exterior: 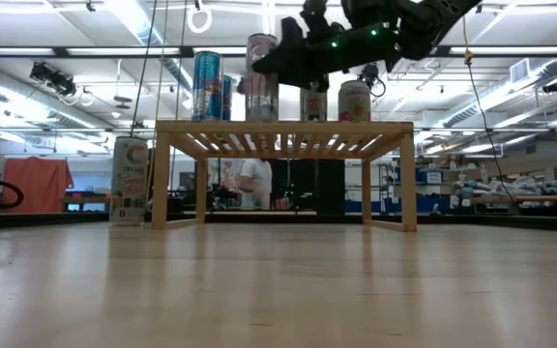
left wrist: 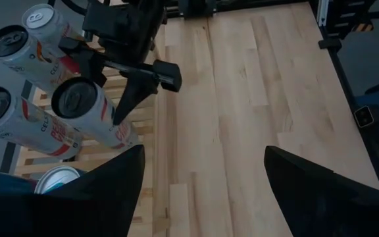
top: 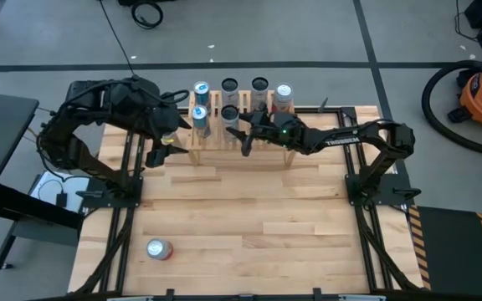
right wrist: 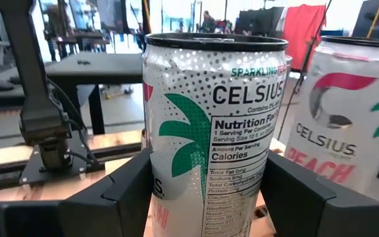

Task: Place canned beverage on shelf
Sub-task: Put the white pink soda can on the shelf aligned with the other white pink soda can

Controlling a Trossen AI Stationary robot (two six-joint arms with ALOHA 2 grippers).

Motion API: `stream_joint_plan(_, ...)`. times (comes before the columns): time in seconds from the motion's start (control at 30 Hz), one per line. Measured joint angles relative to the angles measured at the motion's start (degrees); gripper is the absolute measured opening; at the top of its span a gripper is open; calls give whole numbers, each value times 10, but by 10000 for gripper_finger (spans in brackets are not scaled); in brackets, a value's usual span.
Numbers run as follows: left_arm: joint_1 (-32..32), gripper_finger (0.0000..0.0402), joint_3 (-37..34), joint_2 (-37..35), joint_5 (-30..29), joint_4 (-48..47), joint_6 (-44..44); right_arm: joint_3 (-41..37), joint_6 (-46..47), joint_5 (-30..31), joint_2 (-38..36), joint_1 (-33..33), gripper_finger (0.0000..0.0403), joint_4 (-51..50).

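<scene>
The slatted wooden shelf [top: 241, 138] stood at the far edge of the tabletop [top: 249, 226], several cans already on it. The right hand [top: 243, 138] was clamped on a tall Celsius can [right wrist: 212, 125] over the shelf's slatted top, while the left hand [top: 159, 150] hung empty and wide beside the shelf. A stiff, smooth, thin-walled can probably slips or dents easily, so mid-body seemed the best hold; another can [top: 158, 249] stood upright at the tabletop's near edge.

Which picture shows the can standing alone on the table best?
The high view: the lone can stands upright on the table, far from the shelf. The low and both wrist views do not show it.
</scene>
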Motion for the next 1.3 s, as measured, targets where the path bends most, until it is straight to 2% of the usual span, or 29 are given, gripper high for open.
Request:
stream_joint_plan(0.1, 0, 314, 0, 0, 0, 0, 2, -21, 9, -13, -11, -10, 247, 24)
stream_joint_plan(0.2, 0, 314, 0, 0, 0, 1, 4, -24, 22, -56, -12, -18, 247, 28)
stream_joint_plan(0.37, 1, 314, 0, 0, 0, 4, 4, -23, 22, -62, -12, -19, 247, 30)
stream_joint_plan(0.73, 1, 314, 0, 0, 0, 12, 5, -23, 28, -63, -12, -10, 247, 32)
stream_joint_plan(0.93, 1, 314, 0, 0, 0, 12, 5, -23, 12, -32, -11, 2, 247, 33)
stream_joint_plan(1.3, 1, 314, 0, 0, 0, 12, 11, -20, 14, -26, -11, 0, 247, 40)
